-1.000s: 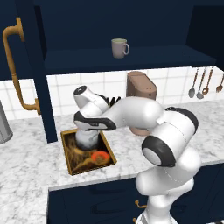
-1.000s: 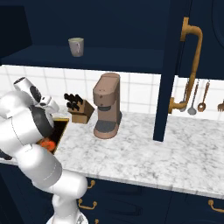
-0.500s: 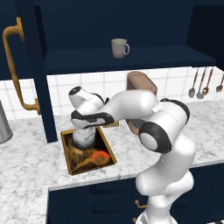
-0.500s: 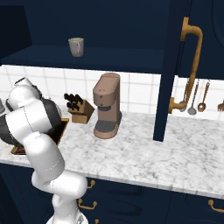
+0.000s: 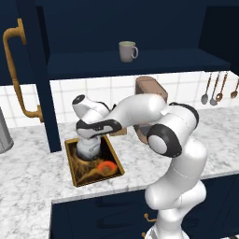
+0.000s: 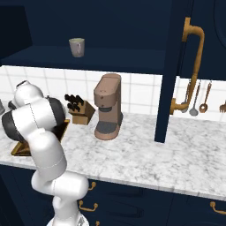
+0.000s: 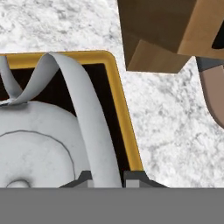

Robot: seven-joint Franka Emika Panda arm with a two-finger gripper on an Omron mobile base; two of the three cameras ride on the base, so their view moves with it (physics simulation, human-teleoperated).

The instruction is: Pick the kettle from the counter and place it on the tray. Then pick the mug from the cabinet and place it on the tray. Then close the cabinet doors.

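Kettle (image 5: 88,148) sits inside tray (image 5: 113,155) — first placing looks done | gripper (image 7: 104,177) fingers straddle its arched handle, grip or release I cannot tell | mug (image 5: 127,51) waits on cabinet (image 5: 140,63) shelf

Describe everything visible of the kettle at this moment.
The kettle is a small, squat, rounded body of silver-grey metal with a ringed lid and a thin arched band handle. It sits upright in the far end of the tray, inside its golden rim. The gripper is directly above it, fingertips on either side of the handle's arched band. Its spout cannot be made out.
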